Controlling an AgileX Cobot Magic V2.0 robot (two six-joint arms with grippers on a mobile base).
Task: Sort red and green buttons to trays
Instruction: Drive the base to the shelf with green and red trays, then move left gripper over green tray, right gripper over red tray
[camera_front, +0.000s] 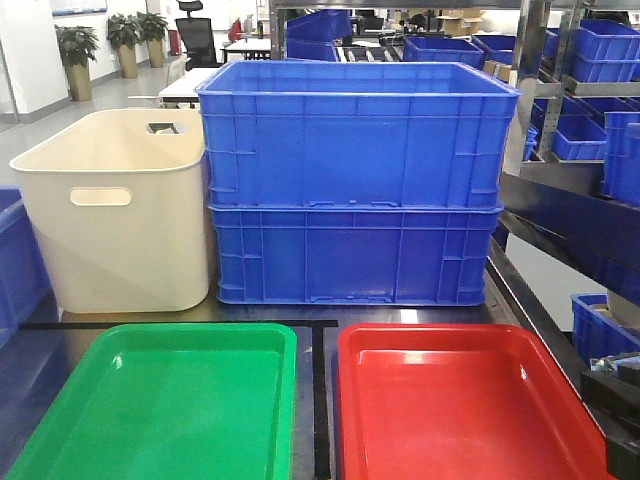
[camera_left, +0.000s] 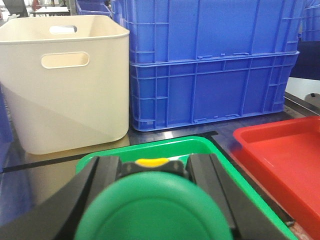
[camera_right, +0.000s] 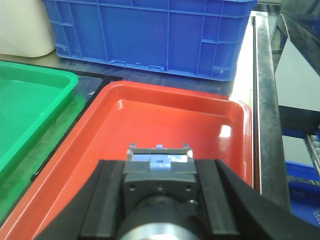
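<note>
In the left wrist view my left gripper (camera_left: 154, 162) is shut on the green button (camera_left: 152, 210). Its round green cap faces the camera, with a bit of yellow body showing behind it. It hangs above the near part of the green tray (camera_left: 200, 145). In the right wrist view my right gripper (camera_right: 159, 167) is shut on a button with a dark grey blocky body (camera_right: 159, 180); its cap colour is hidden. It is held over the red tray (camera_right: 165, 115). In the front view the green tray (camera_front: 170, 400) and red tray (camera_front: 460, 400) lie side by side, both bare.
A tall cream tub (camera_front: 120, 210) stands behind the green tray. Two stacked blue crates (camera_front: 355, 180) stand behind the red tray. Shelving with more blue crates (camera_front: 600, 60) runs along the right. A metal table rail (camera_right: 265, 100) borders the red tray's right side.
</note>
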